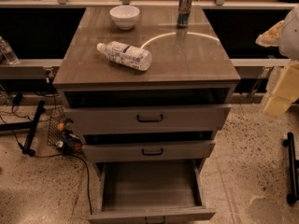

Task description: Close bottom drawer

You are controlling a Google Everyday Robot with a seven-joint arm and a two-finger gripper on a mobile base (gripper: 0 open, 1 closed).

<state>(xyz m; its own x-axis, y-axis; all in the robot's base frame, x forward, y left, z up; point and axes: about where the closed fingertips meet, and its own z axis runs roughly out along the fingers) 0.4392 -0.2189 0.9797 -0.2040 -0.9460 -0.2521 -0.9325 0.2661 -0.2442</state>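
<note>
The bottom drawer (pixel 152 214) is the lowest of three grey-brown drawers and is pulled far out toward me. Its deep grey box (pixel 149 185) is open and looks empty. Its small black handle (pixel 154 220) is cut off by the lower edge of the view. The middle drawer (pixel 149 150) and the top drawer (pixel 149 118) stick out only slightly. My gripper (pixel 279 97) is a cream-coloured shape at the right edge, beside the cabinet's right side mostly level with the cabinet top in the view. It is well apart from the bottom drawer.
On the cabinet top (pixel 187 59) lie a clear plastic bottle (pixel 124 55) on its side, a white bowl (pixel 124 17) and an upright can (pixel 184 10). A wire basket (pixel 63 132), cables and a black stand (pixel 32 127) are on the floor left. A black bar (pixel 292 167) stands right.
</note>
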